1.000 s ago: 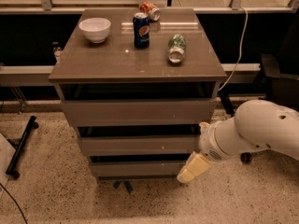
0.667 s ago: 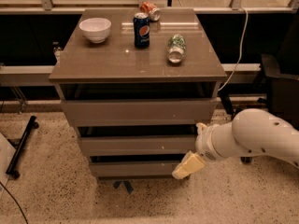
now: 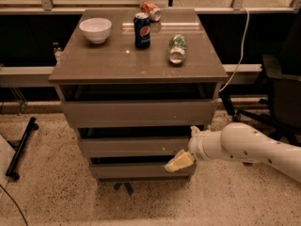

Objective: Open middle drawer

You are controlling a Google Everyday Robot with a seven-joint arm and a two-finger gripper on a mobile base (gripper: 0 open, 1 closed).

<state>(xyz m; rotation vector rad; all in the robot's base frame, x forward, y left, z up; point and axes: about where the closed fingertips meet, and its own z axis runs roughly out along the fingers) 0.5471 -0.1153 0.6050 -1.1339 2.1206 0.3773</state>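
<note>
cabinet (image 3: 117, 65): grey-taupe, three stacked drawer fronts
arm (image 3: 244, 145): white, reaching in from the right
middle drawer (image 3: 131, 147): second front down
gripper (image 3: 178, 162): at that drawer's lower right corner; open
on top: bowl (image 3: 95, 29), Pepsi can (image 3: 142, 30), lying cans (image 3: 177, 48)

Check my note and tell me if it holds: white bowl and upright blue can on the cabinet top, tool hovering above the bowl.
One error: the tool is not above the bowl. The camera view shows it low at the cabinet's front right, by the gap under the middle drawer. The white bowl and upright blue can do sit on the cabinet top.
</note>
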